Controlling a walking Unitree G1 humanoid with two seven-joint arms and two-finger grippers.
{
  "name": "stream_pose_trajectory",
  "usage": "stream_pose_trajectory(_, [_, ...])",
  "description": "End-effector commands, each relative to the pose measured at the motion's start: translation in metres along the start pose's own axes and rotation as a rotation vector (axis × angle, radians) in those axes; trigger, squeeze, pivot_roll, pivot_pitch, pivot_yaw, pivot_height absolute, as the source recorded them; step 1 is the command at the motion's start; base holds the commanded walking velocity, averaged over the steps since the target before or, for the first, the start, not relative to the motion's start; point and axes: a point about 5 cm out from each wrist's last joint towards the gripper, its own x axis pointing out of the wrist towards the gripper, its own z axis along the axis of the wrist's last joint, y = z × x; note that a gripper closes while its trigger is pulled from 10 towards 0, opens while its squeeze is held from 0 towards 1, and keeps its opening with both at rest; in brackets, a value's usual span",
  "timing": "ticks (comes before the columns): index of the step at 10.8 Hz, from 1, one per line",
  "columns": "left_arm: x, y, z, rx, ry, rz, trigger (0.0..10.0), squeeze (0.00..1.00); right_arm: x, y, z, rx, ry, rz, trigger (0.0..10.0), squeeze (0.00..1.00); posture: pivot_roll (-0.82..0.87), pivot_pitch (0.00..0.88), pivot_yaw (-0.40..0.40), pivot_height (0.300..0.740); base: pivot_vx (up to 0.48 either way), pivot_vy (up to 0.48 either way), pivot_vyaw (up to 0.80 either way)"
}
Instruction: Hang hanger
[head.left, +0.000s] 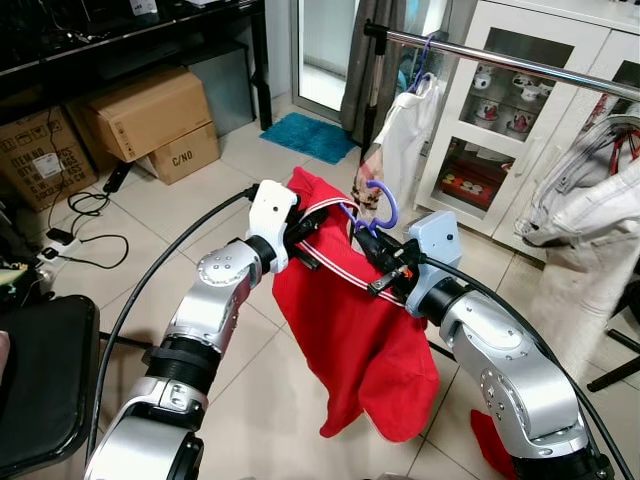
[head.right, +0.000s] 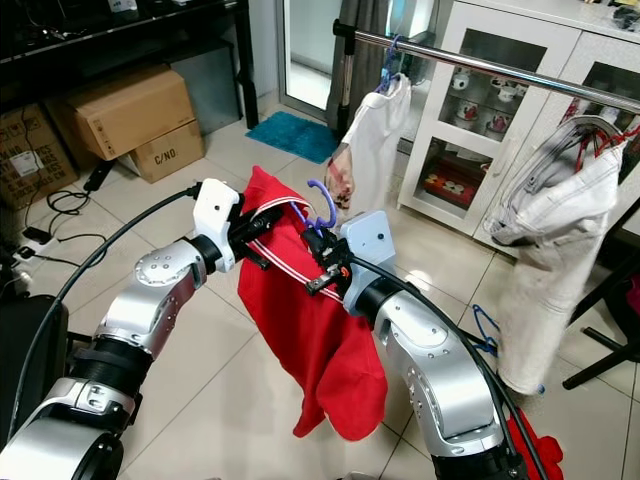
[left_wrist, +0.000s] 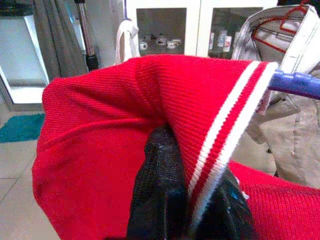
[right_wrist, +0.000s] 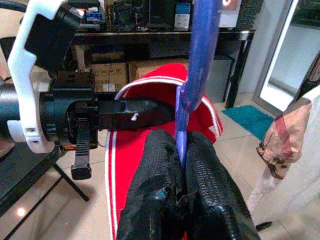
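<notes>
My 2 arms meet in front of me over a tiled floor (head.left: 250, 400), carrying a red garment (head.left: 355, 340) on a purple hanger (head.left: 385, 205) between them. My right gripper (right_wrist: 181, 165) is pinched tight on the hanger's thin neck just under its hook, the 2 black fingers (right_wrist: 157, 190) pressed together with the purple stem rising out from between them. My left gripper (left_wrist: 187, 200) is clamped on the garment's red collar, where a white stripe (left_wrist: 225, 135) runs along the edge, the fabric bunched between its fingers. The garment hangs down from both grippers in a loose fold, its lower end clear of the floor. Beyond my arms, a chrome clothes rail (head.right: 500, 68) crosses the upper right of the scene on an upright pole; the hanger's hook sits below the rail and short of it, not touching. On the rail hang a white garment (head.right: 375, 140) on a blue hanger near the pole and a pale grey jacket (head.right: 555, 220) farther along to my right. Behind the rail stands a white cabinet (head.right: 470, 120) with glass doors and cups inside. Cardboard boxes (head.left: 150, 120) sit under a dark desk to my left, near a teal mat (head.left: 315, 135) by the doorway, and a scrap of red cloth (head.left: 490, 440) lies on the floor by my right side.
</notes>
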Motion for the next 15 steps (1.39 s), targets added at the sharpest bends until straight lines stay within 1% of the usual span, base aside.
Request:
stream_pose_trajectory(1, [-0.004,0.0,-0.001,-0.006,0.0,0.003,0.0,0.0,0.0,0.001,0.014,-0.029,-0.073,0.008,0.0,0.0,-0.17,0.0,-0.007,0.74,0.0,0.0,0.0])
stream_pose_trajectory(4, [-0.01,0.001,-0.005,-0.014,0.008,0.009,0.0,0.0,-0.003,0.006,0.013,-0.013,-0.07,0.001,0.0,0.0,-0.18,0.0,-0.003,0.74,0.0,0.0,0.0])
stream_pose_trajectory(5, [-0.011,0.003,-0.005,-0.015,0.01,0.018,0.0,0.0,-0.005,0.005,0.012,-0.014,-0.066,-0.001,0.0,0.0,-0.18,0.0,0.001,0.74,0.0,0.0,0.0])
stream_pose_trajectory(7, [-0.014,0.009,0.004,-0.022,-0.017,0.019,0.0,0.0,-0.006,0.001,0.009,-0.021,-0.048,-0.01,0.0,0.0,-0.17,0.0,0.001,0.74,0.0,0.0,0.0])
stream_pose_trajectory(9, [-0.023,0.02,0.019,-0.023,-0.055,0.026,0.0,0.0,-0.007,-0.003,-0.001,-0.049,0.018,-0.004,0.0,0.0,-0.17,0.0,-0.005,0.74,0.0,0.0,0.0])
stream_pose_trajectory(10, [-0.032,0.029,0.028,-0.013,-0.074,0.027,0.0,0.0,-0.01,-0.006,-0.009,-0.068,0.079,0.006,0.0,0.0,-0.17,0.0,-0.009,0.74,0.0,0.0,0.0])
stream_pose_trajectory(11, [-0.038,0.033,0.033,-0.005,-0.079,0.02,0.0,0.0,-0.012,-0.008,-0.014,-0.074,0.122,0.013,0.0,0.0,-0.17,0.0,-0.01,0.74,0.0,0.0,0.0])
stream_pose_trajectory(12, [-0.047,0.037,0.043,0.023,-0.073,-0.038,0.0,0.0,-0.018,-0.013,-0.025,-0.105,0.208,0.015,0.0,0.0,-0.17,0.0,-0.012,0.74,0.0,0.0,0.0])
stream_pose_trajectory(13, [-0.05,0.038,0.047,0.041,-0.067,-0.064,0.0,0.0,-0.02,-0.014,-0.028,-0.118,0.228,0.022,0.0,0.0,-0.17,0.0,-0.012,0.74,0.0,0.0,0.0])
stream_pose_trajectory(14, [-0.055,0.054,0.059,0.059,-0.091,0.011,0.0,0.0,-0.023,-0.016,-0.031,-0.124,0.251,0.052,0.0,0.0,-0.17,0.0,-0.011,0.74,0.0,0.0,0.0])
stream_pose_trajectory(15, [-0.058,0.073,0.074,0.054,-0.146,0.135,0.0,0.0,-0.028,-0.017,-0.035,-0.13,0.273,0.093,0.0,0.0,-0.17,0.0,-0.011,0.74,0.0,0.0,0.0])
